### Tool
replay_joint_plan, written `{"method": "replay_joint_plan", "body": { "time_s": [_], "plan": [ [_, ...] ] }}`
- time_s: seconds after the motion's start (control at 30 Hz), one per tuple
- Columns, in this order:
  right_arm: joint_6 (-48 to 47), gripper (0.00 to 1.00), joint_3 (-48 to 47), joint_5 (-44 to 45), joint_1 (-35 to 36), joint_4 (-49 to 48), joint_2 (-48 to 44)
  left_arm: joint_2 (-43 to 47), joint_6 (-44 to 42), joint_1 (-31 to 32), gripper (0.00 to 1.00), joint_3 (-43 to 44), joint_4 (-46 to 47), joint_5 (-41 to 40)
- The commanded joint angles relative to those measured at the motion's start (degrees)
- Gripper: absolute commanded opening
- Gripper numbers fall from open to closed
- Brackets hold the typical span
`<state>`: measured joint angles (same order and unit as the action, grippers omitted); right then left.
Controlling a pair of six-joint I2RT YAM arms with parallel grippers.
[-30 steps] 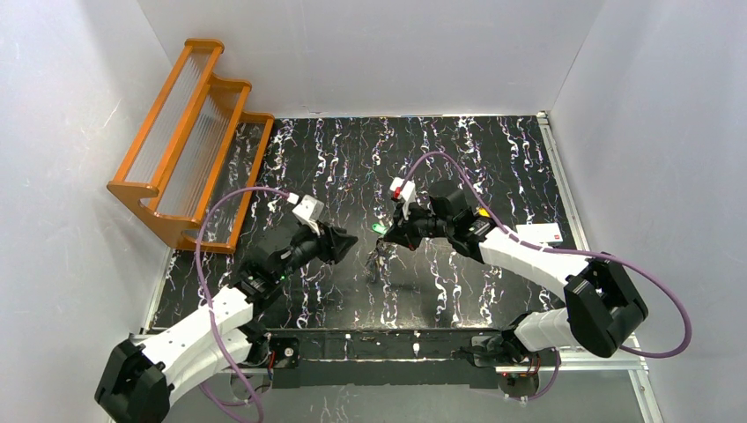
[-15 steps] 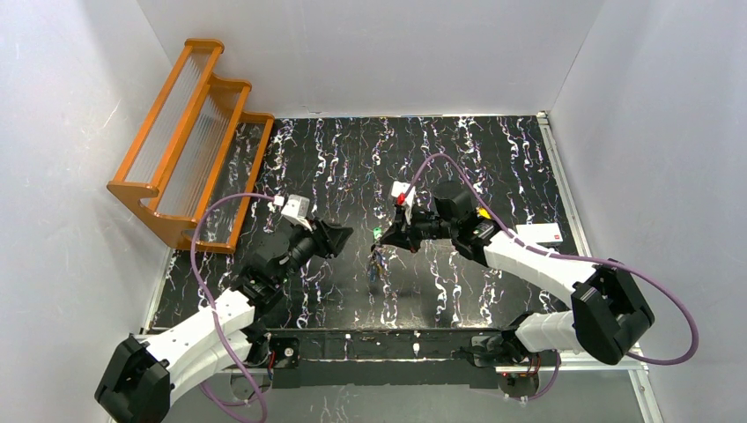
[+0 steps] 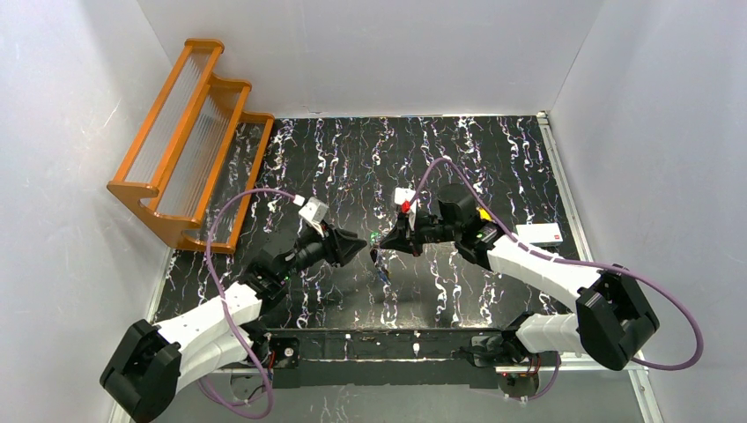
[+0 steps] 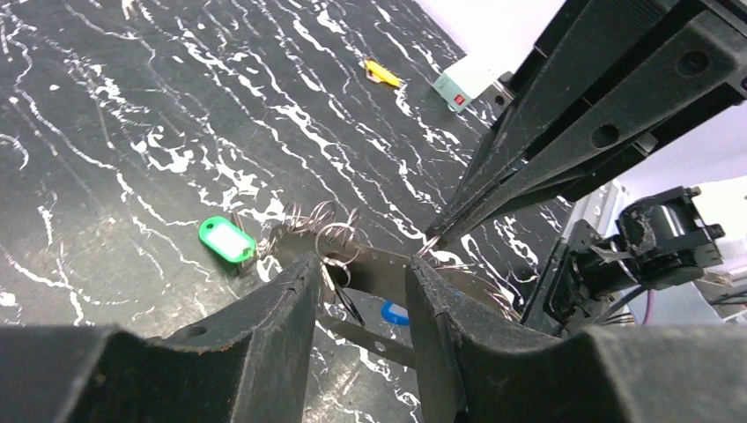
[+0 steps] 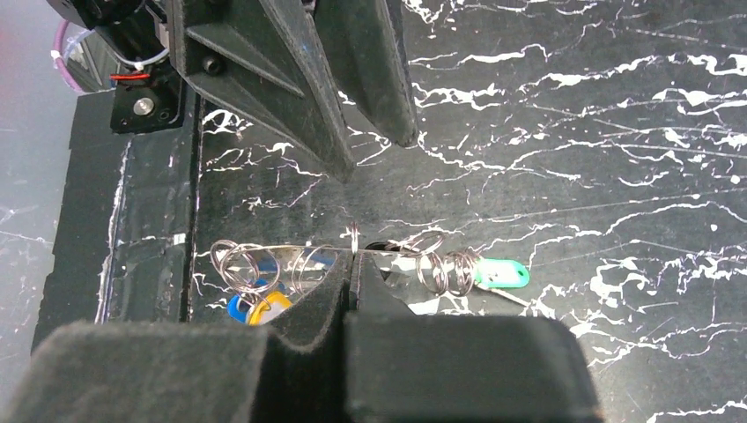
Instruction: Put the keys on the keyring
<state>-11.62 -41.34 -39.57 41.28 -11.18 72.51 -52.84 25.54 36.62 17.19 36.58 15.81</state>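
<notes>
Here the keyring (image 4: pixel 379 264) is clamped in the closed right gripper (image 5: pixel 352 264) near the middle of the table (image 3: pixel 493 150). In the right wrist view, the green key (image 5: pixel 500 275) is seen at the keyring's 3 o'clock end, the blue key (image 5: pixel 238 307) and yellow key (image 5: pixel 269 307) at 9 o'clock. The left gripper (image 4: pixel 361 264) is held parted just beside it.

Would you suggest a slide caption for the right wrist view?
Shut right gripper holds the thin silver keyring near green-, blue- and yellow-headed keys; open left gripper faces it.

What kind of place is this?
Probably a robot lab test booth: plain white walls box in a black marbled table, with a left arm and right arm bolted at its near edge.
</notes>
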Motion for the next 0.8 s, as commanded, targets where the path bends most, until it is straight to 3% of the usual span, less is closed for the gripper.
{"method": "replay_joint_plan", "body": {
  "time_s": [0.0,0.27,0.6,0.77],
  "plan": [
    [-1.5,0.01,0.5,-2.9,0.0,-5.2,-2.5,-0.8,-0.1,0.1,0.39,-0.1,6.4,5.8],
    [-1.5,0.01,0.4,-3.5,0.1,-5.4,-2.5,-0.2,0.1,0.1,0.36,-2.1,10.9,9.4],
    [-2.1,0.01,0.3,-7.2,0.1,-5.8,-3.3,-2.6,-5.2,0.3,0.33,-3.2,16.5,19.8],
    [-2.0,0.01,0.1,-8.8,0.0,-6.0,-3.4,-2.8,-8.0,0.5,0.33,-4.4,17.6,19.2]
  ]
}}
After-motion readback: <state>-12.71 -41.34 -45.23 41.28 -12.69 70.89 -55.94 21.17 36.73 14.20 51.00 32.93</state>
